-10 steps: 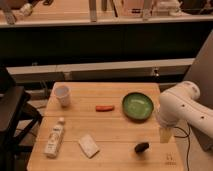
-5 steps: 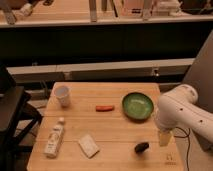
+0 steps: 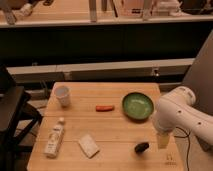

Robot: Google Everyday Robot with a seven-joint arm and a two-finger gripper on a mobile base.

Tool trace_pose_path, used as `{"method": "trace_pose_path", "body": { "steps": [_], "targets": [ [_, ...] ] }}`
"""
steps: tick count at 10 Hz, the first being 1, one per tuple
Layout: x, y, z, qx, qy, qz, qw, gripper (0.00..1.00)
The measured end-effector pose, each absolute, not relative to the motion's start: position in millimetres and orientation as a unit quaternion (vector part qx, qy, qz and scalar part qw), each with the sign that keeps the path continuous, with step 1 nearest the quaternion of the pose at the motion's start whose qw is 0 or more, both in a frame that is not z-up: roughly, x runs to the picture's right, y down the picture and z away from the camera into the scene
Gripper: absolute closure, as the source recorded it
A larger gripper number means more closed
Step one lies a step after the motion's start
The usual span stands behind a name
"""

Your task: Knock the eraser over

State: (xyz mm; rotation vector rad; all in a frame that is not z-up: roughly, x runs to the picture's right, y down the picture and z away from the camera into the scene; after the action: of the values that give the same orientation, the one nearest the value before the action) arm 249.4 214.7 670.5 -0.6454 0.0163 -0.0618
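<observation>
The eraser (image 3: 141, 147) is a small black oblong lump lying on the wooden table (image 3: 112, 130) near its front right. My gripper (image 3: 163, 140) hangs from the white arm (image 3: 180, 112) at the table's right side, just right of the eraser and a short gap from it. The green bowl (image 3: 137, 105) sits behind the eraser, left of the arm.
A white cup (image 3: 62, 95) stands at the back left. A small red-orange stick (image 3: 104, 107) lies mid-table. A white bottle (image 3: 54, 137) lies at the front left, with a white flat pad (image 3: 88, 145) beside it. A dark chair (image 3: 12, 115) stands left of the table.
The arm and gripper have shifted slightly left and down toward the eraser. The eraser and other objects have not moved.
</observation>
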Motion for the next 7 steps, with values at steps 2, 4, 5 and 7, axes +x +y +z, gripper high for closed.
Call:
{"method": "trace_pose_path", "body": {
  "steps": [2, 4, 5, 7],
  "targets": [
    [248, 218, 670, -0.318, 0.006, -0.034, 0.947, 0.2],
    [246, 221, 670, -0.32, 0.003, -0.038, 0.947, 0.33],
    [245, 223, 671, -0.321, 0.002, -0.04, 0.946, 0.42],
    [242, 227, 670, -0.323, -0.001, -0.045, 0.945, 0.63]
  ]
}}
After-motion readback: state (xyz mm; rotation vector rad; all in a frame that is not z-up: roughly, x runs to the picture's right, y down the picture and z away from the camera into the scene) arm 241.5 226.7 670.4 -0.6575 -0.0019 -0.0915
